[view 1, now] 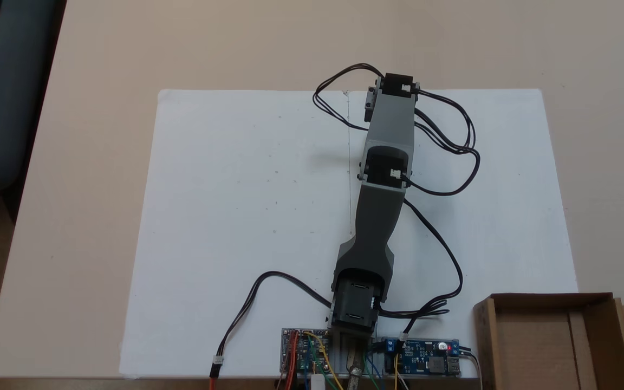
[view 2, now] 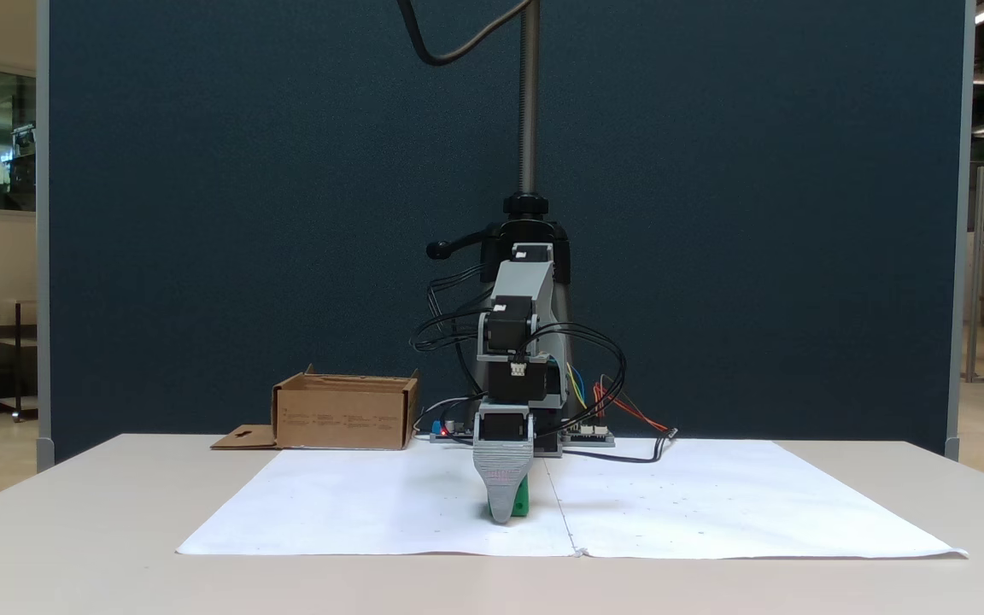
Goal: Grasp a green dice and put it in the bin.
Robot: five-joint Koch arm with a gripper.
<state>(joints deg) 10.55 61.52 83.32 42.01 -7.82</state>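
In a fixed view from the front, my gripper (view 2: 505,511) points straight down onto the white paper, its broad ribbed grey finger (view 2: 502,478) facing the camera. The green dice (view 2: 523,500) peeks out at that finger's right edge, low on the paper, mostly hidden behind it. The second jaw lies behind the first, so the grip is unclear. From above, the grey arm (view 1: 387,135) stretches out over the sheet and covers the gripper and dice. The bin (view 1: 596,336), an open brown cardboard box, stands beside the arm's base; its side wall (view 2: 345,420) shows at the left in the front view.
A white paper sheet (view 1: 247,216) covers the middle of the beige table (view 1: 84,162). Circuit boards (view 1: 426,357) and looping black cables (view 1: 453,141) sit around the base. A clamp pole (view 2: 528,102) rises behind the arm against a dark blue partition.
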